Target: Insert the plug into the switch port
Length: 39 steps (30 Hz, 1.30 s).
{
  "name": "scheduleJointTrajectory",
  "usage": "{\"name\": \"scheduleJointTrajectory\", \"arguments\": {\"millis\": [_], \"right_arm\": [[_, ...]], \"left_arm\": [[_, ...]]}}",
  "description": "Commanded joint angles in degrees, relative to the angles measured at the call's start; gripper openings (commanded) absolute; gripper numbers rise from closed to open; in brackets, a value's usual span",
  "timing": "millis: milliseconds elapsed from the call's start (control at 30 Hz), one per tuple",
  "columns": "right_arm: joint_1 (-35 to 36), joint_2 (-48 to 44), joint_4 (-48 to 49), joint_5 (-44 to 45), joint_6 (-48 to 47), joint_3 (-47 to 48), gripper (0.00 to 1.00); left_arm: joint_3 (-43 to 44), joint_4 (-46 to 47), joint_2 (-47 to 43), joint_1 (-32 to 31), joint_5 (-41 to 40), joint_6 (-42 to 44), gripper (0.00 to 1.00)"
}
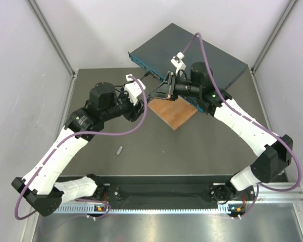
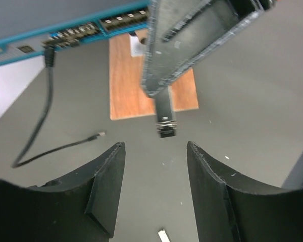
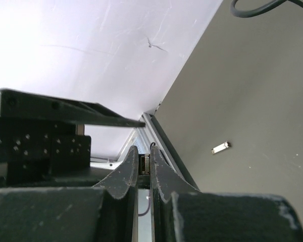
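Note:
The switch (image 1: 212,58) lies at the back, its teal socket face (image 2: 76,35) turned to the front left. My right gripper (image 1: 159,95) hovers over the mat in front of that face, shut on a small black plug (image 2: 166,126). The plug also shows pinched between the fingertips in the right wrist view (image 3: 145,164). It hangs above the near edge of the wooden board and is apart from the sockets. My left gripper (image 2: 155,151) is open and empty, high over the mat just short of the plug. It sits left of the right gripper in the top view (image 1: 144,105).
A thin brown wooden board (image 1: 174,112) lies in front of the switch. A black cable (image 2: 40,121) is plugged into the switch face, its loose end (image 2: 98,134) on the mat. A small silver piece (image 1: 119,150) lies on the mat nearer the bases.

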Motion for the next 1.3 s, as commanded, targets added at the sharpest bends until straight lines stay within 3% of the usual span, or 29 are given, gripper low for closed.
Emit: {"name": "scheduleJointTrajectory", "arguments": {"millis": [0, 167, 333, 633, 733, 833, 867, 900, 967, 1033, 1067, 1100, 1200, 1267], "right_arm": [[1.0, 0.2, 3.6, 1.4, 2.4, 3.3, 0.0], [1.3, 0.5, 4.4, 1.1, 3.7, 3.7, 0.0], [2.0, 0.4, 6.4, 0.0, 6.5, 1.9, 0.0], [2.3, -0.1, 6.6, 0.0, 7.6, 1.0, 0.0], [2.4, 0.1, 6.9, 0.0, 8.0, 0.5, 0.0], [2.5, 0.1, 7.0, 0.0, 8.2, 0.3, 0.0], [2.5, 0.0, 7.1, -0.1, 8.1, 0.3, 0.0], [2.5, -0.1, 7.1, 0.0, 8.1, 0.4, 0.0], [2.5, -0.1, 7.4, -0.2, 7.8, 0.4, 0.0], [2.4, -0.3, 7.2, -0.1, 7.0, 0.6, 0.19], [2.2, -0.5, 7.0, 0.0, 6.5, 0.8, 0.45], [1.7, -0.7, 6.4, 0.0, 5.6, 1.3, 0.55], [-0.3, -1.8, 5.1, 0.0, 2.6, 3.1, 0.71], [-1.3, -3.1, 4.2, 0.1, 0.1, 4.5, 0.76]], "left_arm": [[1.8, -1.9, 0.7, -1.0, -1.1, 1.0, 0.57], [1.1, -0.2, 0.9, -1.4, -2.1, -0.5, 0.57], [1.4, 2.8, 2.1, -1.6, -3.9, -2.3, 0.45], [1.4, 6.0, 3.0, -1.5, -5.2, -4.2, 0.43], [1.1, 6.7, 2.9, -1.6, -4.6, -4.8, 0.36], [0.9, 7.0, 3.0, -1.6, -4.5, -5.1, 0.21], [0.8, 7.1, 2.9, -1.6, -4.5, -5.1, 0.15], [0.8, 7.1, 2.9, -1.6, -4.5, -5.1, 0.03], [0.6, 7.2, 2.7, -1.6, -4.1, -5.2, 0.0], [0.1, 7.0, 2.2, -1.5, -3.7, -5.6, 0.0], [-0.1, 6.8, 2.0, -1.6, -3.5, -5.7, 0.0], [-0.3, 6.6, 1.6, -1.6, -3.5, -6.2, 0.0], [-1.5, 5.2, 0.6, -1.5, -3.5, -7.2, 0.0], [-2.1, 3.9, 0.2, -1.4, -2.4, -7.3, 0.0]]}}
